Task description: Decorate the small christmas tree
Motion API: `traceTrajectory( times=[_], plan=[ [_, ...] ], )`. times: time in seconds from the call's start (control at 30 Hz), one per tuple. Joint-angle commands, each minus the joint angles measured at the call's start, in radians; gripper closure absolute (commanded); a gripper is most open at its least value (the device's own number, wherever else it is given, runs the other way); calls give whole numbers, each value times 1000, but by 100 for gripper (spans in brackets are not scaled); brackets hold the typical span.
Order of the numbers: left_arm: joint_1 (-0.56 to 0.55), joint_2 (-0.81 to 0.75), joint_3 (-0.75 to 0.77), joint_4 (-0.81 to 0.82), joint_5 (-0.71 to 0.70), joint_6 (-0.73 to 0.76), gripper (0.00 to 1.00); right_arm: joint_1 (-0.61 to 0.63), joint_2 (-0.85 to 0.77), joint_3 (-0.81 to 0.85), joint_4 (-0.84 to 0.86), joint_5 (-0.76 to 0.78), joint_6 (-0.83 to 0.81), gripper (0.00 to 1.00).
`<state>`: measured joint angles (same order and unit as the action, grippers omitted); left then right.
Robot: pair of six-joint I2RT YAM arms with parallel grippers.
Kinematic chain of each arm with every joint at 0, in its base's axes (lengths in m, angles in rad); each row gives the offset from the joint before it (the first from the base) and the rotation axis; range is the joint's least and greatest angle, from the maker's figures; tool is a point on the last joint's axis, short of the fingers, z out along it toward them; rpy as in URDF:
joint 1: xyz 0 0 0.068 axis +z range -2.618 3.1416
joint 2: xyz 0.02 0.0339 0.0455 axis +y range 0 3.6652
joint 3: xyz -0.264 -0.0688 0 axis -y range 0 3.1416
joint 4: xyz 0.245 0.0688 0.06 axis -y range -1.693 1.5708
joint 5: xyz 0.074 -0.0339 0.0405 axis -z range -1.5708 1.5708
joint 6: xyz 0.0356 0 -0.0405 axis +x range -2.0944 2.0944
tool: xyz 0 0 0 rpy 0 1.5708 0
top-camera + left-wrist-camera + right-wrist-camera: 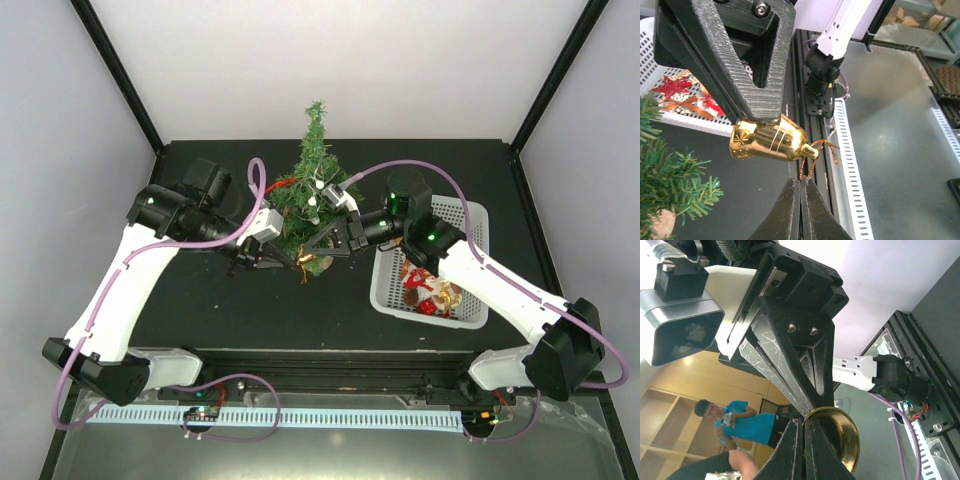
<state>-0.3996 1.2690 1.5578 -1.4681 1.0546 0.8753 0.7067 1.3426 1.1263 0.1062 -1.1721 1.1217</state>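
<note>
A shiny gold bell (771, 141) with a gold cord loop hangs in the air between my two grippers, in front of the small christmas tree (312, 185). In the left wrist view my left gripper (801, 181) is shut on the cord just below the bell's top. My right gripper (763, 120) comes in from the right and is shut on the bell's rim. In the right wrist view the bell's open mouth (842, 440) sits beside my right gripper (803, 421), pinched at its edge. The tree's green branches (670, 190) fill the lower left of the left wrist view.
A white slotted basket (472, 215) at the right of the tree holds several ornaments, among them a red star (667, 86). The tree stands near the middle of the black table (200, 310). A white perforated rail (847, 165) runs along the table's near edge.
</note>
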Motion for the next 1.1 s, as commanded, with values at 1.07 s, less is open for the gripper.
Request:
traceTrajectory(
  times=[1.07],
  plan=[
    [-4,3,106,-1,-215,4,98,1,-28,-86,-37,85,-66,75]
  ],
)
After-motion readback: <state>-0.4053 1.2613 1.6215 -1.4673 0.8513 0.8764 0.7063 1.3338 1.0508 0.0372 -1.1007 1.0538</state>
